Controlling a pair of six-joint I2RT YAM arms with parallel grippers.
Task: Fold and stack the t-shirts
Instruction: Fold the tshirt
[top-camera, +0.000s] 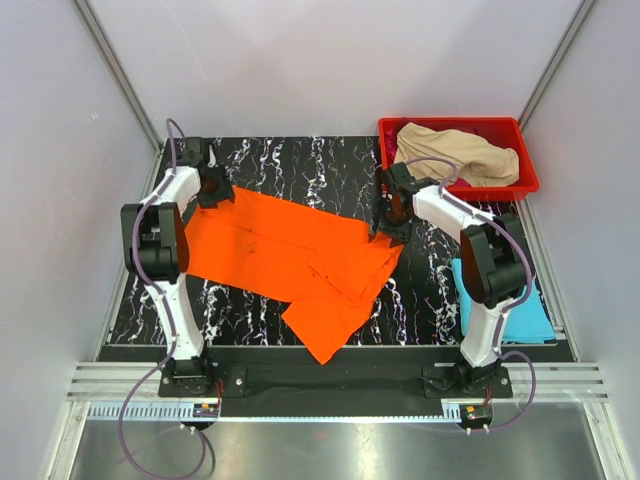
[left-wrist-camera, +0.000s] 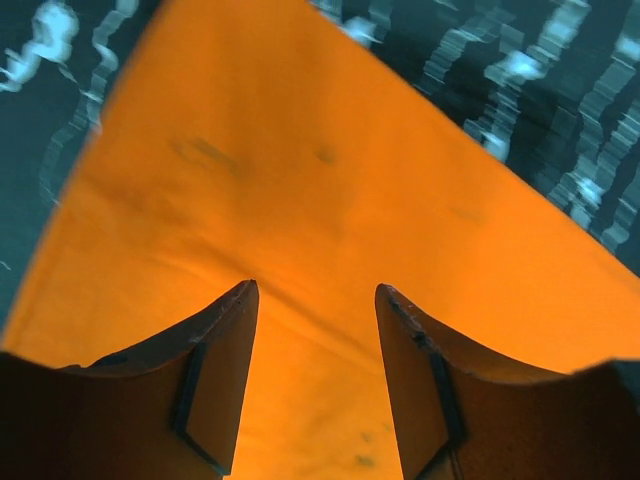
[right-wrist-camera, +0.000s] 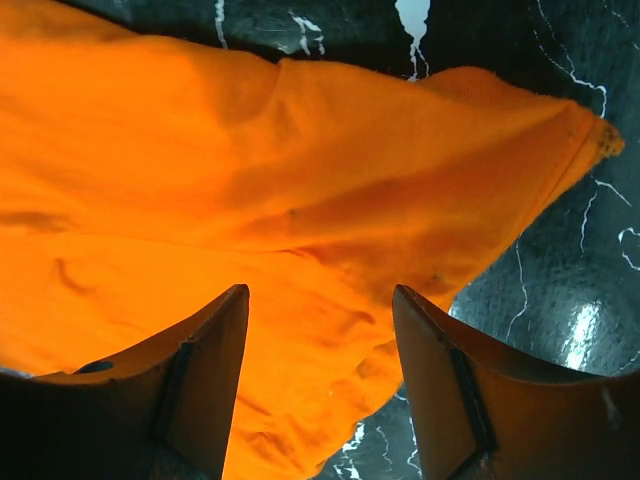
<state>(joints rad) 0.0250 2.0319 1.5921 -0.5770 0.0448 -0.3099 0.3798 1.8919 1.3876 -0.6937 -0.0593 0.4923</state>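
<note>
Shirt from above: the orange t-shirt (top-camera: 290, 250) lay spread on the black marbled table (top-camera: 300, 160), apart from the beige t-shirt (top-camera: 455, 155) in the red bin (top-camera: 455, 124) and the light blue t-shirt (top-camera: 505, 310) at the right edge
Long axis from above: diagonal, from the far left end down to a flap pointing at the near edge
Grippers from above: left gripper (top-camera: 212, 190) at the far left end, right gripper (top-camera: 385, 228) at the shirt's right edge
Left wrist, hand: left gripper (left-wrist-camera: 315, 290) spread, pinching nothing
Left wrist, cloth: orange t-shirt (left-wrist-camera: 300, 180) flat beneath, narrowing to a corner pointing away over the table (left-wrist-camera: 560, 90)
Left wrist, risk: closing this far in from the hem would likely bunch a ridge of cloth instead of taking the edge
Right wrist, hand: right gripper (right-wrist-camera: 320, 292) spread, holding nothing
Right wrist, cloth: orange t-shirt (right-wrist-camera: 250, 150) rumpled in overlapping layers, its corner pointing right over the table (right-wrist-camera: 560, 280)
Right wrist, risk: a pinch here could catch one layer only, so the fold would probably skew off the long axis
</note>
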